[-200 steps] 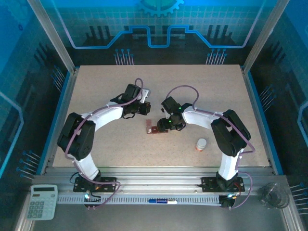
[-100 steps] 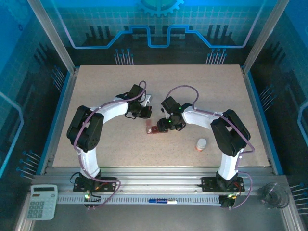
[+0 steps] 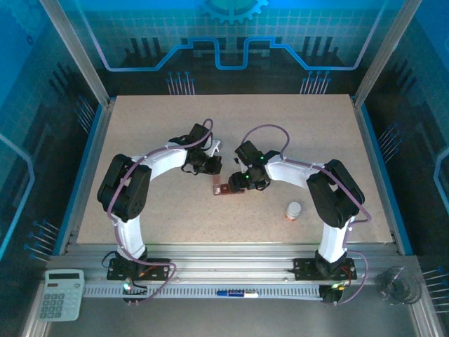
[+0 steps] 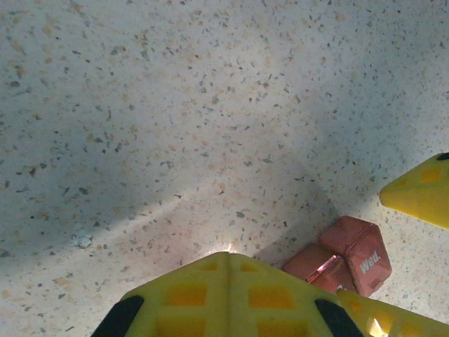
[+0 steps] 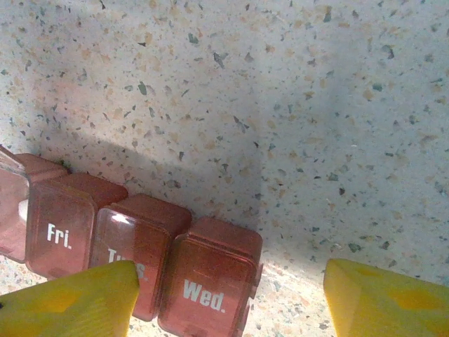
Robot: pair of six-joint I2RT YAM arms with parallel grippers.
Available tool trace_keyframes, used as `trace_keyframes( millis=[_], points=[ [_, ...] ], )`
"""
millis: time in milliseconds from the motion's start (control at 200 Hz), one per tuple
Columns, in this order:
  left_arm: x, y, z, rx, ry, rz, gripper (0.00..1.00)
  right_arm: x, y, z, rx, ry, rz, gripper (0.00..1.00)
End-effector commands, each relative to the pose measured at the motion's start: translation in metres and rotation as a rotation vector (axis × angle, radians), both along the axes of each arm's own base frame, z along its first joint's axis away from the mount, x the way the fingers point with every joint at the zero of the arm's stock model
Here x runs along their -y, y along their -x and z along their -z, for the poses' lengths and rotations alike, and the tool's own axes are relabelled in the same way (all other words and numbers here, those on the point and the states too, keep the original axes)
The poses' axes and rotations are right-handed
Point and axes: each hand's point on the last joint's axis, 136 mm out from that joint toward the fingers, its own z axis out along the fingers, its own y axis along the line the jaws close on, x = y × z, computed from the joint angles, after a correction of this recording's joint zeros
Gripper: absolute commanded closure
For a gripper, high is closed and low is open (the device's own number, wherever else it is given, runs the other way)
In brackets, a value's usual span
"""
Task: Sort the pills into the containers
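Note:
The containers are a reddish-brown strip of lidded compartments lying mid-table. In the right wrist view the containers show lids marked Fri., Tues. and Wed. My right gripper is open just above the Wed. end, one yellow finger over the Tues. lid and the other over bare table. From above, the right gripper hovers at the strip's right end. My left gripper is shut with nothing in it, close to the tabletop beside the containers; from above the left gripper sits just up-left of the strip. The pills are in the open compartment at the strip's left end.
A small white bottle with an orange band stands to the right of the strip, near the right arm. A calculator and a glass lie off the table on the front rail. Raised frame edges border the speckled table.
The left arm has folded in at the elbow and its shut gripper has come a little nearer the containers. The right gripper has stayed put.

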Motion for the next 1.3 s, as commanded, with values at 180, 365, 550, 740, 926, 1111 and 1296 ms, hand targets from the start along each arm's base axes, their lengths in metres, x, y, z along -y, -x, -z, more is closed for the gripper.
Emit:
trace_keyframes(
  millis=[180,365,550,740,926,1111,1296],
  points=[
    [0.005,0.018,-0.019,-0.058,0.079,0.005,1.0,0.003,0.006,0.016,-0.035,0.028,0.01,0.28],
    [0.005,0.028,-0.021,-0.085,0.093,0.013,1.0,0.003,0.006,0.016,-0.036,0.031,0.01,0.29],
    [0.004,0.039,-0.021,-0.105,0.105,0.023,1.0,0.004,0.006,0.017,-0.037,0.034,0.011,0.29],
    [0.001,0.041,-0.024,-0.077,0.103,0.015,1.0,0.003,0.006,0.018,-0.041,0.032,0.012,0.29],
    [-0.006,0.022,-0.042,0.029,0.073,-0.026,1.0,0.004,0.007,0.02,-0.045,0.039,0.011,0.29],
    [-0.018,0.002,-0.04,0.038,0.019,-0.075,1.0,0.004,0.007,0.021,-0.046,0.04,0.011,0.29],
    [-0.025,-0.005,-0.016,-0.018,-0.045,-0.075,1.0,0.004,0.006,0.021,-0.047,0.041,0.008,0.29]
  ],
)
